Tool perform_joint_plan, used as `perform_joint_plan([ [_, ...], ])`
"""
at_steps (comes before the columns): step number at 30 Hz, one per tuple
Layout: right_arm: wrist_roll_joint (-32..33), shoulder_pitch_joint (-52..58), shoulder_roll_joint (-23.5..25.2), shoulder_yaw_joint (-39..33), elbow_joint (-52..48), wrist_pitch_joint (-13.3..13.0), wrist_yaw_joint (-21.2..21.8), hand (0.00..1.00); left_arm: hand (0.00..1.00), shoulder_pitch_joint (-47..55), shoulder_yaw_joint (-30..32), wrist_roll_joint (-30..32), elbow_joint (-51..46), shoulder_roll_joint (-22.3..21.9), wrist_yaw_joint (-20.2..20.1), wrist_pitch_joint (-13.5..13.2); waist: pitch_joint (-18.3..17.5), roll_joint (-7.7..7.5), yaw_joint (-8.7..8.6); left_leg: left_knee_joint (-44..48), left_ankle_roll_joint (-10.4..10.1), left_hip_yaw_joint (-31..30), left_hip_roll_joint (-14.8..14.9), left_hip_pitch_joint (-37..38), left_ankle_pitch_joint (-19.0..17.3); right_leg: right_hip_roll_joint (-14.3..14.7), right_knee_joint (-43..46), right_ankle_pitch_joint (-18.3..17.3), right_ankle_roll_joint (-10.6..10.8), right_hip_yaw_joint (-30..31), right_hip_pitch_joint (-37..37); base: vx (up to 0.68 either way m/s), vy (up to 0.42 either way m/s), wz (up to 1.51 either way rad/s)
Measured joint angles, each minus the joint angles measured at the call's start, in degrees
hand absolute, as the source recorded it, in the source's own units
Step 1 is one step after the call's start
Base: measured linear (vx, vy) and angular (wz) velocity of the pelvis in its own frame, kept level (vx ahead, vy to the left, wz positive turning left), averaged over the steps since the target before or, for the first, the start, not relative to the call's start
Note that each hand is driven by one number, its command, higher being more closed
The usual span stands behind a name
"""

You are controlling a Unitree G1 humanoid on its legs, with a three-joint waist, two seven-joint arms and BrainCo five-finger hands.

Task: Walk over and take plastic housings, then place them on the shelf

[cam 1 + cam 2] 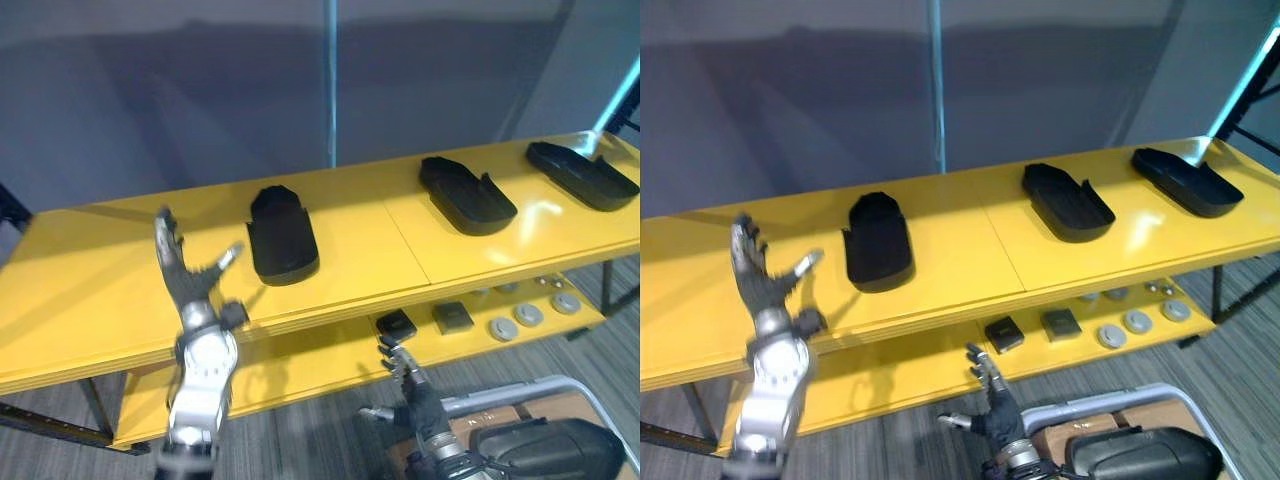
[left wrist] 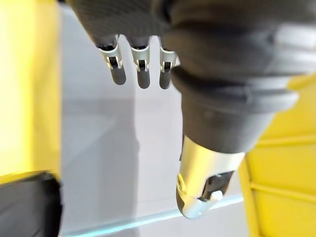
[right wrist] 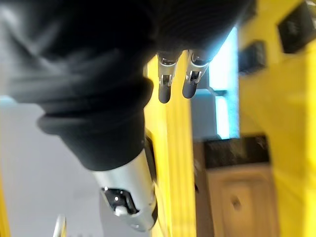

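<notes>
Three black plastic housings lie on the yellow shelf top (image 1: 380, 255): one at the left (image 1: 283, 240), one in the middle (image 1: 466, 195), one at the far right (image 1: 582, 175). My left hand (image 1: 188, 278) is raised over the shelf's front edge, just left of the left housing and apart from it. Its fingers (image 2: 138, 71) are straight and spread, and it holds nothing. Lower down, my right hand (image 1: 412, 385) hangs before the lower shelf, open and empty, with straight fingers (image 3: 173, 81).
The lower shelf (image 1: 300, 365) carries two small black blocks (image 1: 396, 324) and several grey discs (image 1: 528, 315). A black case on a white-framed cart (image 1: 540, 445) stands at the lower right. A pale blue upright pole (image 1: 330, 80) rises behind the shelf against a grey wall.
</notes>
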Motion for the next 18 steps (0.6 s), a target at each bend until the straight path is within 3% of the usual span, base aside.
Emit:
perform_joint_plan([
  [5,-1.51,1.32,1.55,-6.46,0.12,-0.03,-2.02,0.0,0.0,9.71,-4.7,0.02,-4.66,-2.66,-2.29,-3.28,-3.28,0.96,-0.79,-0.18,-0.32,1.36,0.18,0.69,-0.59,0.16,-0.36,-0.1,0.05,1.35,0.15,-0.06,0.026,-0.14],
  [6,-2.77,1.91,3.03,-10.74,-0.79,-0.06,-3.85,0.0,0.0,14.85,-7.65,0.05,-5.06,-4.17,-3.59,-4.61,-3.51,1.1,-0.78,-0.15,-0.39,2.67,0.31,1.17,-0.77,0.45,-0.11,-0.06,0.1,3.01,-0.26,-0.03,0.024,-0.6],
  [9,-2.8,2.18,3.54,-17.87,-2.17,-1.1,-8.44,0.0,0.0,21.82,-12.11,-1.41,-1.77,-5.08,-8.65,-4.88,-3.56,0.97,-0.73,1.09,-1.59,6.38,0.81,1.69,-2.68,1.69,1.69,-0.03,0.16,8.44,-2.95,-0.05,0.023,-0.83],
  [10,-2.73,2.36,3.39,-19.29,-3.24,-1.23,-9.44,0.0,0.0,22.23,-12.19,-2.28,-0.55,-5.09,-9.97,-4.77,-3.25,0.57,-0.75,4.47,-2.35,6.16,0.82,1.15,-5.47,2.35,3.13,-0.03,0.15,11.32,-4.48,-0.05,0.04,-1.44],
  [12,-2.72,2.05,2.54,-19.05,-3.59,-1.45,-10.15,0.0,0.0,22.77,-10.58,-2.32,-0.41,-5.19,-10.61,-4.83,-3.1,0.34,0.49,13.39,-1.26,0.81,-0.01,-0.1,-12.69,4.85,5.38,-0.05,0.12,17.67,-5.87,-0.03,0.079,-1.8],
  [13,-2.49,1.67,1.94,-18.74,-3.63,-1.73,-10.22,0.0,0.0,22.56,-9.55,-2.36,-0.51,-5.37,-10.77,-5.06,-3.4,1.13,1.45,19.85,-0.22,-6.93,-0.66,-1.56,-17.65,7.49,6.5,0.06,-0.02,21.75,-6.28,0.02,0.143,-1.86],
  [15,-2.43,1.89,1.8,-18.49,-5.1,-1.72,-10.45,0.0,0.0,21.68,-8.83,-2.37,-1.13,-6.11,-10.81,-5.15,-3.46,1.87,1.9,28.57,0.46,-17.0,-1.89,-3.37,-22.5,11.4,9.86,0.1,-0.08,26.78,-8.05,-0.01,0.191,-1.76],
  [17,-2.2,4.25,2.47,-18.49,-8.97,-1.89,-10.18,0.0,0.0,19.94,-8.92,-2.32,-1.4,-7.1,-10.91,-5.73,-3.1,1.59,1.22,30.37,0.58,-18.64,-2.2,-3.2,-25.2,13.39,12.03,0.34,0.46,30.02,-9.93,-0.07,0.161,-1.21],
  [18,-2.22,5.45,3.28,-18.32,-11.3,-2.03,-9.78,0.0,0.0,18.03,-8.83,-2.32,-1.39,-7.51,-10.9,-5.74,-2.33,0.85,0.95,30.33,1.06,-16.3,-2.73,-3.25,-25.73,13.57,12.54,1.69,1.04,32.35,-10.95,-0.14,0.191,-1.28],
])
